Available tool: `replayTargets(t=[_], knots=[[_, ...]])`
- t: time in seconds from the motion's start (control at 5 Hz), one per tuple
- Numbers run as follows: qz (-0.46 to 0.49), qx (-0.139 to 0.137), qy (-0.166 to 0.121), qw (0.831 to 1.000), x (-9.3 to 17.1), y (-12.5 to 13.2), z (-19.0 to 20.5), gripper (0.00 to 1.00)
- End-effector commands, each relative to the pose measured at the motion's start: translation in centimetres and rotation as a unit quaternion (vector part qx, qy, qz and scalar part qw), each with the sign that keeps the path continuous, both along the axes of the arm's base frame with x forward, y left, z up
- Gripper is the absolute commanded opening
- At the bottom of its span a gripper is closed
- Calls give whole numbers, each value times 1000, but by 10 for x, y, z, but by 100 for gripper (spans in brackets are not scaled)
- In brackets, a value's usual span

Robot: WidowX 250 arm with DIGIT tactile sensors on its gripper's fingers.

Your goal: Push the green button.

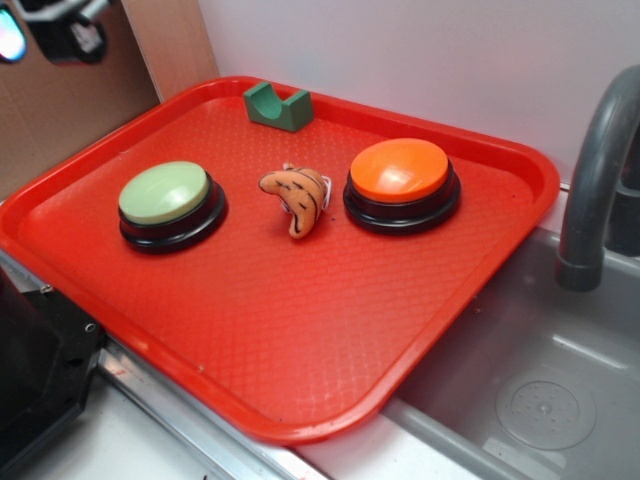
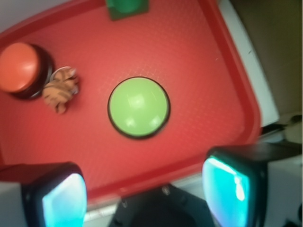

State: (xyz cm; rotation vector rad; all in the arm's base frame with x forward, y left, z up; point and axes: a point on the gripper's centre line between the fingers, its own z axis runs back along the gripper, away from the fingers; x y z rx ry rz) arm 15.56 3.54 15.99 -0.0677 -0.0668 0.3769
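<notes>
Green button (image 1: 165, 193) sits on the left part of the red tray (image 1: 300, 340), upright on its black base, with bare tray surface all around it.

Gripper (image 2: 144, 194): seen from the wrist view, the two fingers (image 2: 64, 198) stand wide apart at the near edge of the picture, their pads glowing cyan. Nothing lies between them and they touch nothing. They hang above the tray's near rim, with the green button beyond them and roughly centred between the two. In the exterior view only a dark part of the arm shows at the far left corner, well above the tray.

Red tray: the raised rim is unbroken all round. Its near half is open textured surface. Its right corner overhangs the grey sink (image 1: 540, 400), where a grey faucet (image 1: 598, 170) rises to the right.

Orange button (image 1: 400, 172): same build, on the right part of the tray, well apart from the green one.

Green notched block (image 1: 277, 106): at the tray's far edge, just inside the rim.

Striped orange plush toy (image 1: 297, 196): between the two buttons, nearer the orange one.
</notes>
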Motion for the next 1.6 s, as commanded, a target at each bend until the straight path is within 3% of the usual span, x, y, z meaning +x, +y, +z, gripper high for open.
replayTargets(t=[0.0,0.4,0.6,1.0,1.4], knots=[[91,53,3,994,24,7,-52,100],[68,69,14,995,35,11,-98,100],[62,57,18,996,35,14,-105,100],[58,69,10,996,33,4,-89,100],[64,41,-14,997,33,2,-64,100]])
